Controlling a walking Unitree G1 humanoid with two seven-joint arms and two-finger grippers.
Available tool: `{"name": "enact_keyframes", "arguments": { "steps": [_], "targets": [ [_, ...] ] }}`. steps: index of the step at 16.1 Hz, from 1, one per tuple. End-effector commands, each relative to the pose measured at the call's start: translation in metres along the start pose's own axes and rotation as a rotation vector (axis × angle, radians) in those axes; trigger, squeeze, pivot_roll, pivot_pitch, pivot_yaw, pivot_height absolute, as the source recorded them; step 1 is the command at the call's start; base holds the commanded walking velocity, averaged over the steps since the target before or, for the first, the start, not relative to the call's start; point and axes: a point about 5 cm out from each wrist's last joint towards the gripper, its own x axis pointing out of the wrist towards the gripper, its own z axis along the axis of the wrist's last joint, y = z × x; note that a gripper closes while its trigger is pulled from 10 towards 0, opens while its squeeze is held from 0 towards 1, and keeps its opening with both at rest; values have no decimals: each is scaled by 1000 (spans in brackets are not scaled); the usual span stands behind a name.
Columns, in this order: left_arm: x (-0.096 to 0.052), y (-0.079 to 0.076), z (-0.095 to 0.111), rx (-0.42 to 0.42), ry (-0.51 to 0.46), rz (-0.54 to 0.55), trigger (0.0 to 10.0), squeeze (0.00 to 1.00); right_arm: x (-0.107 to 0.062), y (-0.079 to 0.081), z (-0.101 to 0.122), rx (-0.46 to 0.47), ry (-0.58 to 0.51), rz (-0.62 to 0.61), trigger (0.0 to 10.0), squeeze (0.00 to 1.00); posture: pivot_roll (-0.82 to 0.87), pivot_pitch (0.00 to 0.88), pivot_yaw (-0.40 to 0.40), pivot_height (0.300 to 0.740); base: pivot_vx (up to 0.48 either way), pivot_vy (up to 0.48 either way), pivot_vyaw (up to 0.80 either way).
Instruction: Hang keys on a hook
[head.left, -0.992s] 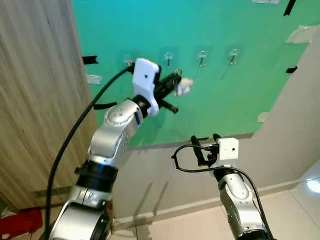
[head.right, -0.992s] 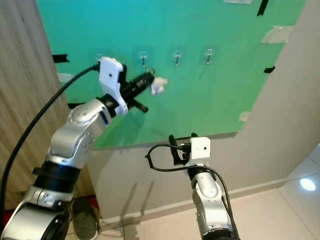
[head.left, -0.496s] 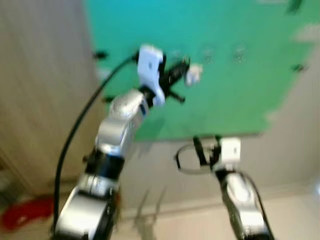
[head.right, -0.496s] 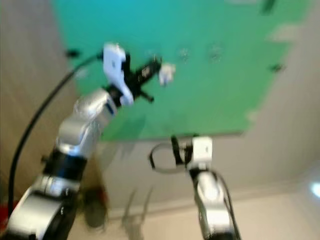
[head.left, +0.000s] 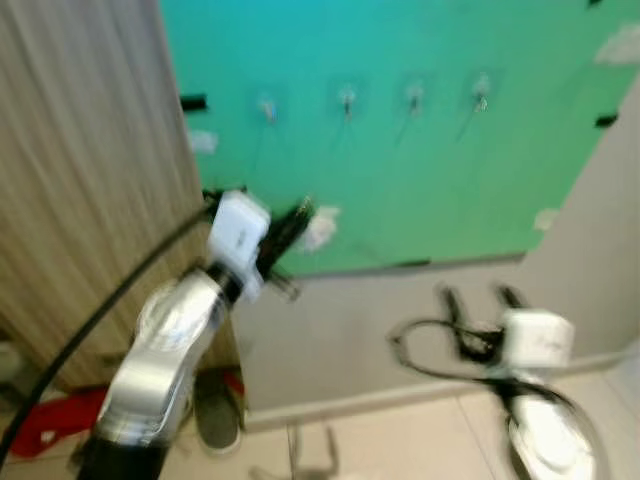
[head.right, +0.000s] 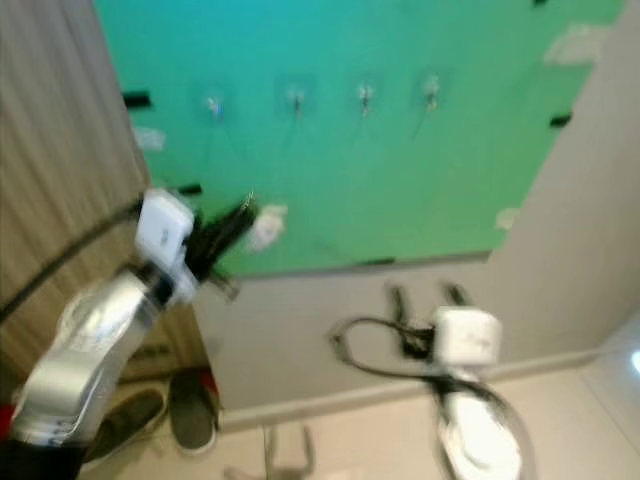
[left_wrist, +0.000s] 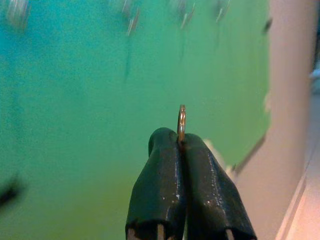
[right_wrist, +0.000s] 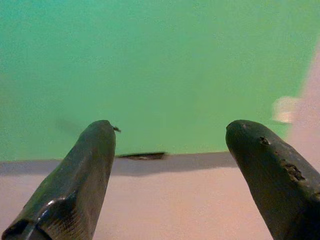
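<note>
My left gripper (head.left: 298, 216) is shut on a metal key ring (left_wrist: 181, 123) with a white tag (head.left: 320, 228) hanging from it. It is held in front of the lower part of the green board (head.left: 420, 190), well below the row of small hooks (head.left: 346, 100). The ring stands up between the two black fingertips in the left wrist view. My right gripper (head.left: 478, 296) stands open lower on the right, fingers pointing up at the board's bottom edge, with nothing between them. Both eye views are blurred.
A wood-grain panel (head.left: 90, 200) rises at the left. The grey wall (head.left: 600, 260) continues to the right of the board. Shoes (head.left: 215, 410) and a red item (head.left: 45, 425) lie on the tiled floor by the skirting.
The whole picture has shifted, so the camera moved. My left gripper with the keys has dropped from hook height to the board's lower part, away from the hooks.
</note>
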Motion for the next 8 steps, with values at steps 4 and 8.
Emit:
{"name": "enact_keyframes", "arguments": {
  "steps": [4, 8],
  "targets": [
    [-19, -9, -8, -53, 46, 134, 10000, 0, -14, -2, 12, -33, -25, 27, 10000, 0, -30, 0, -33, 740, 0, 0, 0],
    [-1, -8, 0, -62, 10, 199, 10000, 0, -3, 4, 15, -8, 13, 42, 10000, 0, -36, 0, -35, 740, 288, -212, 0]
  ]
}}
